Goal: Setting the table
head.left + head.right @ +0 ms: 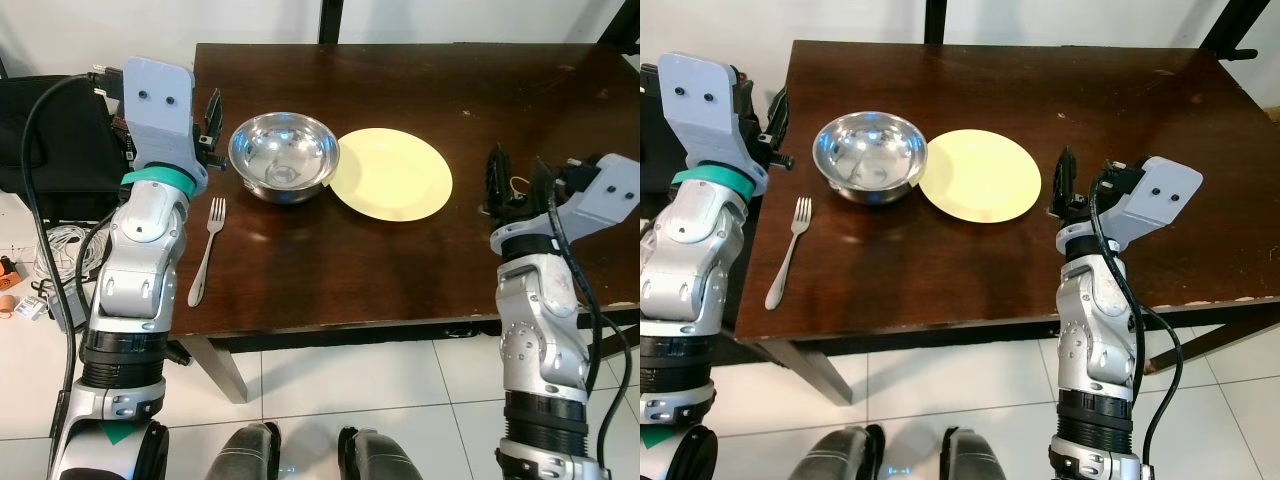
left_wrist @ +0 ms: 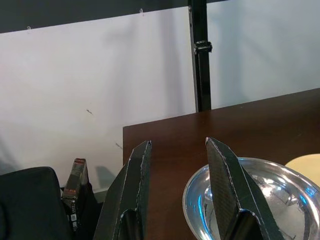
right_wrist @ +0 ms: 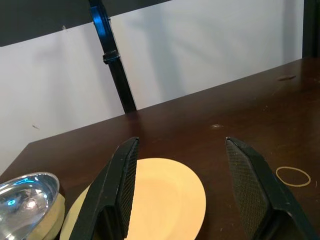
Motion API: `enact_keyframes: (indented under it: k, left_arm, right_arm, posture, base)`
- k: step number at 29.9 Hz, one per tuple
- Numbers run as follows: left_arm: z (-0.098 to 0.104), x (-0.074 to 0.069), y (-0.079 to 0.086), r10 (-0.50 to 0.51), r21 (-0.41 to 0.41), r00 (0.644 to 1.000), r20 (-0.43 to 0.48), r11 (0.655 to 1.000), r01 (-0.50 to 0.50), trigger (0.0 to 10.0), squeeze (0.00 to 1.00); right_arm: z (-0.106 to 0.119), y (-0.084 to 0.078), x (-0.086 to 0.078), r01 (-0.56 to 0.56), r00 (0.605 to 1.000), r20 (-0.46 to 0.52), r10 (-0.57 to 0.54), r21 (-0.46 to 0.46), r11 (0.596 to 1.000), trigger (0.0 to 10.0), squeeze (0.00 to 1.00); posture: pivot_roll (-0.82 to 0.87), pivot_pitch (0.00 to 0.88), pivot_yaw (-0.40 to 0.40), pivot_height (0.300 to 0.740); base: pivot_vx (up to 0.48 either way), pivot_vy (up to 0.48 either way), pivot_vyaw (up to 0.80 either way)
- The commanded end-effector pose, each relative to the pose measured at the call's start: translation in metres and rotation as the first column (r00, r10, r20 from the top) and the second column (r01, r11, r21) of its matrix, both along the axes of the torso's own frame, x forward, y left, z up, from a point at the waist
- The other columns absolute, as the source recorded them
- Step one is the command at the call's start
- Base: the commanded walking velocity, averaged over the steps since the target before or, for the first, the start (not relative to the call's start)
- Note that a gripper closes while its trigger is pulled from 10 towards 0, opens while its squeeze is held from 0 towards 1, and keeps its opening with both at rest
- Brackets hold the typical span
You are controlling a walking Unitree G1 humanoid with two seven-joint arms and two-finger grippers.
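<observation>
Left eye view: a steel bowl [image 1: 284, 156] is seen on the dark surface [image 1: 400, 270], its right rim overlapping the left edge of a yellow plate [image 1: 392, 174]; a fork [image 1: 207, 250] lies near-left of the bowl. The bowl is judged light, stiff and slippery, best taken by its rim; the plate is thin and would need an edge grip. The left gripper [image 1: 208, 128], jaws released, hovers just left of the bowl. The right gripper [image 1: 517, 180], jaws released, is held right of the plate. A rubber band [image 3: 293, 176] lies further right.
</observation>
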State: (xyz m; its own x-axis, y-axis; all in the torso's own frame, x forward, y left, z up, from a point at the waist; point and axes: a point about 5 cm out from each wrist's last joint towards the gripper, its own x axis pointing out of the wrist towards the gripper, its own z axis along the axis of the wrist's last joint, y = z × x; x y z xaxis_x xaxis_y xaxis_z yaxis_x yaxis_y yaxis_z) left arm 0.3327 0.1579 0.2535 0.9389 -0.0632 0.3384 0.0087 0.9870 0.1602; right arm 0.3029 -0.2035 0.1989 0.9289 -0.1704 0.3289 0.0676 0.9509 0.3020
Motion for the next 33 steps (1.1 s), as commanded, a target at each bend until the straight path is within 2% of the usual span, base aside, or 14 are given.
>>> enact_keyframes:
  k: [1, 33]
  left_arm:
    - [-0.005, 0.0004, -0.001, -0.003, 0.006, 1.0, -0.014, 1.0, 0.003, 10.0, 0.0]
    - [-0.0062, 0.0002, -0.0008, -0.002, 0.005, 1.0, -0.017, 1.0, 0.002, 10.0, 0.0]
  right_arm:
    - [-0.003, -0.0032, -0.0005, 0.01, 1.0, -0.008, -0.01, -0.004, 1.0, 10.0, 0.0]
    - [-0.0037, -0.0029, 0.0008, 0.008, 1.0, -0.01, -0.008, -0.007, 1.0, 10.0, 0.0]
  posture:
    - [0.04, 0.015, 0.024, 0.74]
    - [0.04, 0.018, 0.023, 0.74]
  base:
    - [-0.307, 0.0, 0.0]
    - [-0.369, 0.0, 0.0]
